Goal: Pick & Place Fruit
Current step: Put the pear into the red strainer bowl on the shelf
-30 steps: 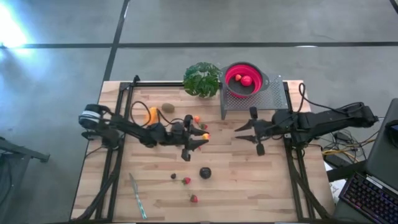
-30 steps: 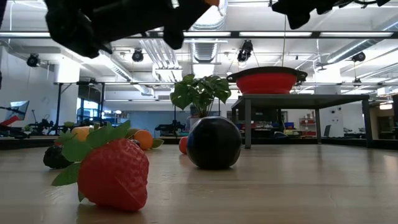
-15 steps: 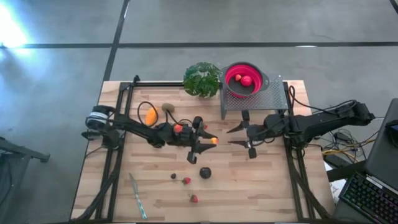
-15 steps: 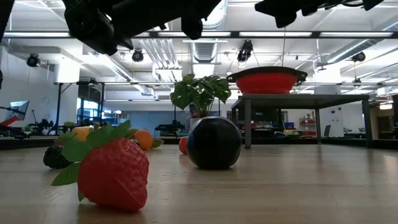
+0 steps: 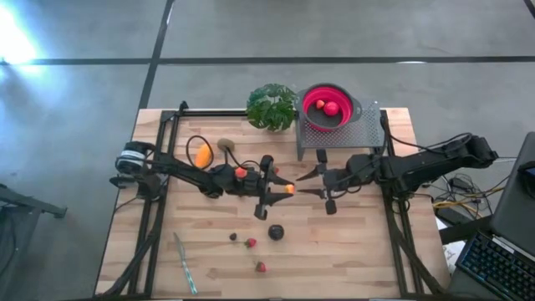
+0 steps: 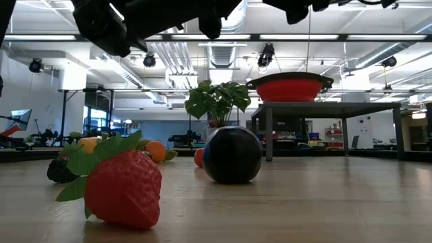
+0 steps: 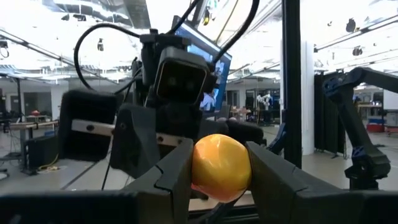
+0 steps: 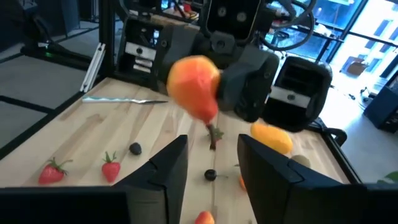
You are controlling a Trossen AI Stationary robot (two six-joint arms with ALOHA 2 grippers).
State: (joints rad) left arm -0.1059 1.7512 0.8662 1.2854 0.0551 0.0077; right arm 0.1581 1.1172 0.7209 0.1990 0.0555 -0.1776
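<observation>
Orange fruit [image 5: 288, 189] sat clenched in your left end effector [image 5: 282, 189]; your right end effector [image 5: 311, 183] faced it, fingers parted, empty.

The table [image 5: 351, 242] is light wood with a visible grain and a matt finish. The peach [image 7: 221, 168] looks like smooth plastic, with a soft shine on its yellow-orange skin. The strawberry [image 6: 123, 189] has a dimpled red surface, slightly glossy, and its leaves look like thin matt plastic. The dark ball [image 6: 232, 155] is smooth and very glossy. The red bowl [image 5: 328, 106] looks like matt plastic or rubber with a grey rim. The rack [image 5: 365, 127] under it seems perforated grey metal. The fingers [image 8: 155, 171] are dark matt plastic.
</observation>
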